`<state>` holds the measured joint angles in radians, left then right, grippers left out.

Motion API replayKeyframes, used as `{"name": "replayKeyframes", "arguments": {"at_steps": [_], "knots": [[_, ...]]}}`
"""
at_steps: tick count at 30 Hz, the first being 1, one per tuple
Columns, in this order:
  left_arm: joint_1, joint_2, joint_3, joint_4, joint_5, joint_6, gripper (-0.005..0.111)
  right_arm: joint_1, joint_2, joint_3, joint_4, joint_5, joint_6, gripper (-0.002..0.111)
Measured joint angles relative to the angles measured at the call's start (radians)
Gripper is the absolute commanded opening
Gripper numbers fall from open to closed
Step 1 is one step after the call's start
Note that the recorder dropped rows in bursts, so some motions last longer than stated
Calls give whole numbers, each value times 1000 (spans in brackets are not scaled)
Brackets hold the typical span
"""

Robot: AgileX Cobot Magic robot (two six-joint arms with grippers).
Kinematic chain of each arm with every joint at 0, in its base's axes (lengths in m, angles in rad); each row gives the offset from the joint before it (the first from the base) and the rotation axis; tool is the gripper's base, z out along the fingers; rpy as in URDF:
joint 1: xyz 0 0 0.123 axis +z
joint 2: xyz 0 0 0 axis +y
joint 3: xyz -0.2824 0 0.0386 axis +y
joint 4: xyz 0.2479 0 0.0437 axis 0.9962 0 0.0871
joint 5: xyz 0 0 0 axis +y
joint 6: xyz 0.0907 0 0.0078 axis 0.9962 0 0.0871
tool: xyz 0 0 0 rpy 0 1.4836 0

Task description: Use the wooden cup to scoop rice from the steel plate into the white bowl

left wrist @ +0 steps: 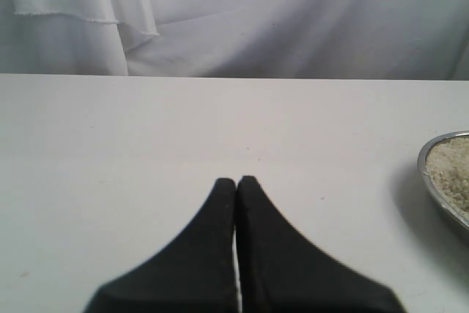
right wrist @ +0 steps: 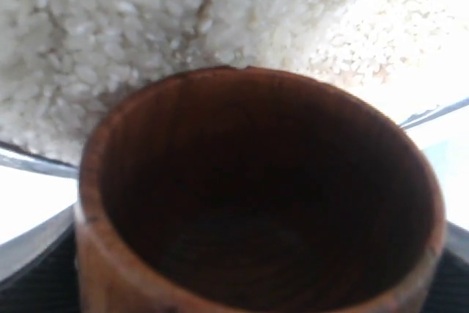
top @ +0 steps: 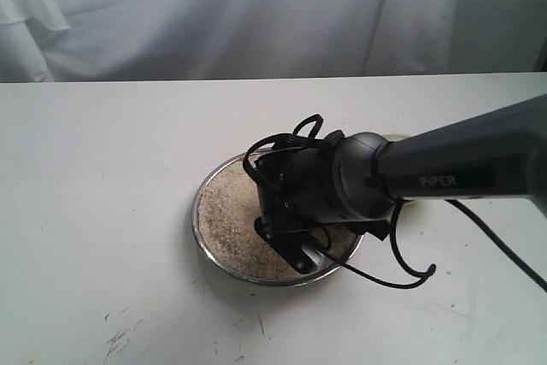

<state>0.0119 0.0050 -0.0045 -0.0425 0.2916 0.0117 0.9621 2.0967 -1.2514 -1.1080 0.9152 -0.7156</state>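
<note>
Right gripper [top: 295,252]: jaws spread wide and clamped on the wooden cup [right wrist: 256,203], whose rim is at the rice [top: 226,211] in the steel plate [top: 196,215]; the cup's inside is bare, no grains taken up. Left gripper [left wrist: 236,181]: closed, empty, over the table [left wrist: 110,144] beside the plate. White bowl [top: 396,137]: mostly hidden behind the right arm [top: 461,168], contents not visible; the scoop looks barely begun and the pour is yet to do.

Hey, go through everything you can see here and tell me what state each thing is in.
wooden cup: empty inside, gripped by the right hand, rim at the rice.
right hand: closed on the wooden cup, over the steel plate.
left hand: shut, holding nothing.
steel plate: flat on the table, covered with rice.
rice: loose, in the plate, none in the cup.
</note>
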Motion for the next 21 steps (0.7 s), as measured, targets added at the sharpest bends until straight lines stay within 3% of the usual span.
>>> {"name": "replayKeyframes", "arguments": {"at_steps": [21], "knots": [[0,0,0,0,0,0,0,25,2,0,54,-50,16,0]]}}
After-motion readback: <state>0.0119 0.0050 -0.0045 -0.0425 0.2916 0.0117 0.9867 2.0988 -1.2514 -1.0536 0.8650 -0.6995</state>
